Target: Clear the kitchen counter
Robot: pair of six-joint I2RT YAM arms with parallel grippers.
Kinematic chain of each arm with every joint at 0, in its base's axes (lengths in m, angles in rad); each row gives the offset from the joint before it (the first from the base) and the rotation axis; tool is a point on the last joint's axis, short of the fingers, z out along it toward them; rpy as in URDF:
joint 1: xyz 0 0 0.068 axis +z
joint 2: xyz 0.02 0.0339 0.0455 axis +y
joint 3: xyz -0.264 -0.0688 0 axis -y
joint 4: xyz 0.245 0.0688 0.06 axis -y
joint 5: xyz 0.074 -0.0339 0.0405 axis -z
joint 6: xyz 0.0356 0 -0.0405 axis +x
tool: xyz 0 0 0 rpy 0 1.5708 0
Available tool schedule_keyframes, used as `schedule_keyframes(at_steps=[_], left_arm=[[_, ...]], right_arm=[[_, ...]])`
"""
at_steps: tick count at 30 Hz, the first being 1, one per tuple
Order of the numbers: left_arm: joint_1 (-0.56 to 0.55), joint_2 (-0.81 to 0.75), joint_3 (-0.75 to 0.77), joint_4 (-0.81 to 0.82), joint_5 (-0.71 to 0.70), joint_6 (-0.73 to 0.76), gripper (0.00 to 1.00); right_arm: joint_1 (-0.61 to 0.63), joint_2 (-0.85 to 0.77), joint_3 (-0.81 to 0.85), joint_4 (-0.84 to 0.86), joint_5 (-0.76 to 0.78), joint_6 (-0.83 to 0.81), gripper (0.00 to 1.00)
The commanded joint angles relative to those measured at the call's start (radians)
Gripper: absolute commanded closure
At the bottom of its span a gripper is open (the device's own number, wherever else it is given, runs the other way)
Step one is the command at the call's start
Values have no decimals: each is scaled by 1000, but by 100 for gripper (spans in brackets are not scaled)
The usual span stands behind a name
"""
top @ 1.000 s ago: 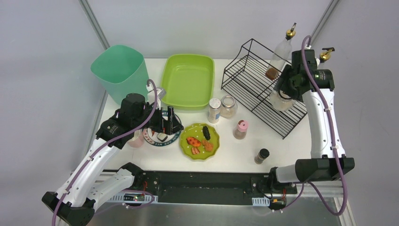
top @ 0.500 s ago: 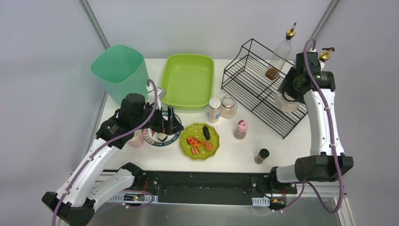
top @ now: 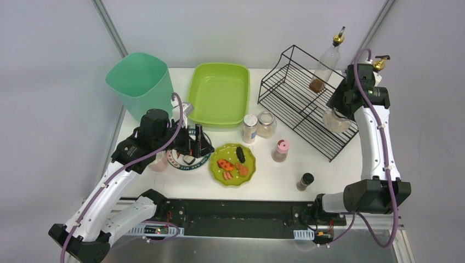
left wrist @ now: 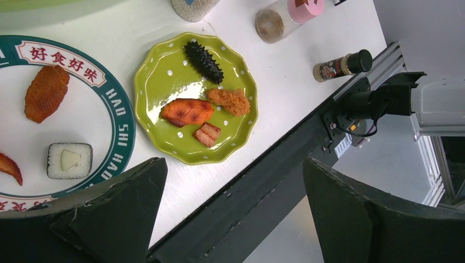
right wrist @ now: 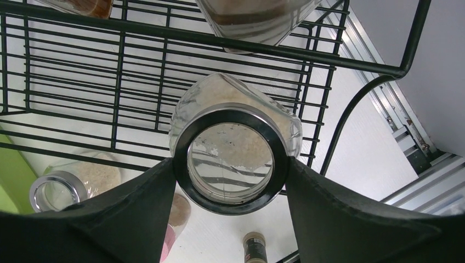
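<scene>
Rightward over the wire rack (top: 290, 82) has gone the right hand (right wrist: 230, 175), clamped on a glass jar (right wrist: 230, 109). Left hand (left wrist: 233, 164) gapes empty; beneath it the table (top: 274, 183) bears both food plates (left wrist: 159, 76): mostly uncleared.

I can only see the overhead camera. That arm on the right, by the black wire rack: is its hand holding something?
Observer: Yes. Its wrist camera shows the right hand clamped on a glass jar, gripped at its black-ringed end, with pale powder inside.
Visitor: Is the jar resting on the rack?
Observer: That camera shows the wire rack with its bars right behind the jar. I cannot tell whether they touch.
Visitor: And the other arm?
Observer: Its wrist camera shows the left hand open and empty, above the edge of a white plate with a rice roll on it.
</scene>
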Motion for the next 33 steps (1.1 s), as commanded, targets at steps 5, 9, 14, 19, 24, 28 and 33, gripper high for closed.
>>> schedule_keyframes(at_steps=[5, 9, 14, 19, 24, 28, 33], left_arm=[[11, -11, 5, 7, 18, 7, 0], [11, -7, 5, 7, 15, 7, 0], [11, 5, 5, 7, 21, 7, 0], [11, 8, 3, 7, 10, 8, 0], [11, 11, 2, 7, -2, 10, 0], [11, 14, 1, 7, -12, 12, 0], [11, 14, -1, 7, -26, 13, 0]], right_arm=[[-6, -26, 6, -12, -30, -7, 17], [-5, -52, 3, -14, -66, -6, 12], [25, -150, -35, 0, -75, 6, 10], [83, -275, -111, 8, -185, 48, 10], [218, -354, -192, 4, -200, 80, 10], [346, -387, -259, 23, -195, 125, 10], [512, -350, -319, 95, -164, 171, 10]])
